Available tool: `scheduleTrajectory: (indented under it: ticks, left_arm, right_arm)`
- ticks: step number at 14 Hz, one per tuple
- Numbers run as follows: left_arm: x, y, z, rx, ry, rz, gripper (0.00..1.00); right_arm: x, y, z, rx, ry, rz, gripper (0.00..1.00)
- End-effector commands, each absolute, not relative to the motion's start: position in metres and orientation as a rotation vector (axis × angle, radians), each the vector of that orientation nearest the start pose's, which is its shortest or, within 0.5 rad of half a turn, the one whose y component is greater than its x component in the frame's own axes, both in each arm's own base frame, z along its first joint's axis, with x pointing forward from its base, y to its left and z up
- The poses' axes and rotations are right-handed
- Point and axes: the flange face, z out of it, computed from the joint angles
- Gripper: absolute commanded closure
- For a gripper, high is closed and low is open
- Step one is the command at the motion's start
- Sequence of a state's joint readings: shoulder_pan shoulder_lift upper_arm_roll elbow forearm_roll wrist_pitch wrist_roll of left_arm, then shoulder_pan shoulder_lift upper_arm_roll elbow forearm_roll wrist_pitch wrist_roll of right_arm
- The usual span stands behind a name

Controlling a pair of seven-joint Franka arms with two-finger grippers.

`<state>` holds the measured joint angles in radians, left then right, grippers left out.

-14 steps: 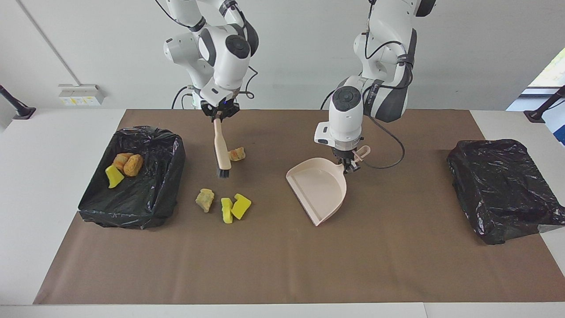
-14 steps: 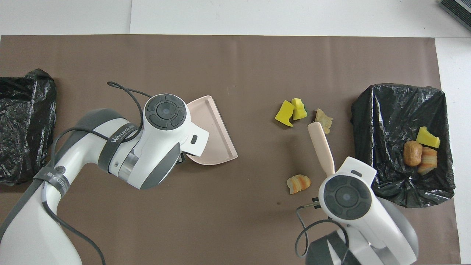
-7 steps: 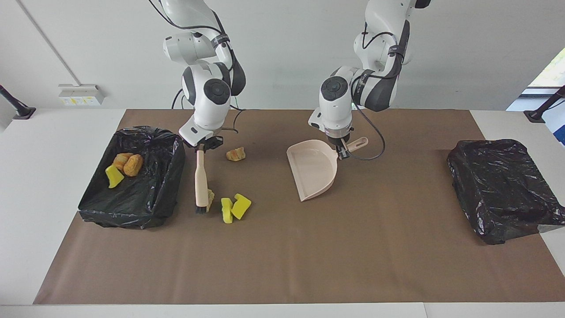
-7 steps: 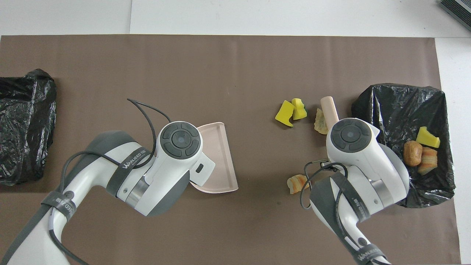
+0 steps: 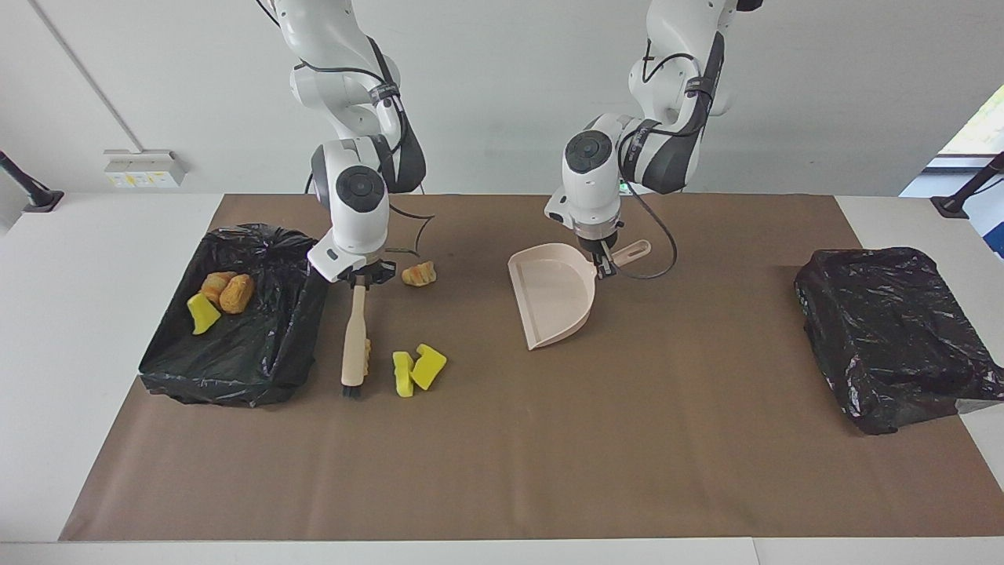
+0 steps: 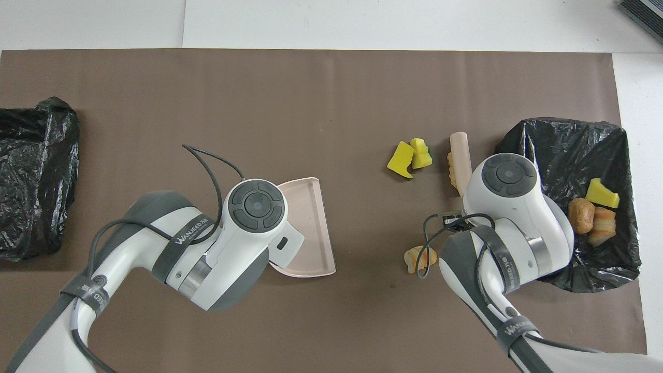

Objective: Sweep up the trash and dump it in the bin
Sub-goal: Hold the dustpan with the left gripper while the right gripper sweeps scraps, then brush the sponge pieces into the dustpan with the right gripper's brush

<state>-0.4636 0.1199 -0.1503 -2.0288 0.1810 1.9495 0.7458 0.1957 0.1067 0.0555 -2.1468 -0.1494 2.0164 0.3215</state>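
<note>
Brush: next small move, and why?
Probably draw the brush, shut in the right gripper, toward the dustpan held by the left gripper. Its bristles sit between the open bin and the tan scrap, with two yellow scraps next in line.

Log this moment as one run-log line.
right gripper: shut on brush beside scraps | left gripper: shut on dustpan

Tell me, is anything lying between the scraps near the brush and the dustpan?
Nothing visible: only bare brown mat separates the yellow scraps from the dustpan. The brush stands beside them, toward the bin.
</note>
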Motion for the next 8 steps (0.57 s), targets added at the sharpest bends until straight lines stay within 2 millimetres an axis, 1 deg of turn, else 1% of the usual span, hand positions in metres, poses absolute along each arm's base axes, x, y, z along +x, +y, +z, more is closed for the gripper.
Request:
scheduleTrajectory:
  ticks: [1, 2, 3, 5, 6, 7, 8]
  left_arm:
    - [0.468, -0.289, 0.372, -2.282, 1.961, 0.270, 1.00]
    - [0.470, -0.288, 0.372, -2.292, 1.955, 0.254, 1.00]
    - [0.474, -0.283, 0.371, -2.303, 1.945, 0.252, 1.00]
    - [0.485, -0.274, 0.369, -2.330, 1.922, 0.219, 1.00]
    - [0.488, -0.272, 0.369, -2.337, 1.914, 0.204, 1.00]
    - [0.493, -0.265, 0.369, -2.358, 1.890, 0.200, 1.00]
    - [0.497, -0.263, 0.370, -2.385, 1.855, 0.189, 1.00]
  right_arm:
    - [0.504, 0.166, 0.336, -3.159, -0.087, 0.362, 1.00]
    - [0.501, 0.176, 0.337, -3.084, -0.076, 0.389, 1.00]
    - [0.495, 0.190, 0.341, -3.034, -0.113, 0.412, 1.00]
    - [0.481, 0.215, 0.346, -3.011, -0.160, 0.449, 1.00]
    - [0.474, 0.228, 0.357, -2.990, -0.169, 0.437, 1.00]
    - [0.467, 0.231, 0.376, -2.975, -0.171, 0.432, 1.00]
    - [0.464, 0.224, 0.396, -2.971, -0.167, 0.415, 1.00]
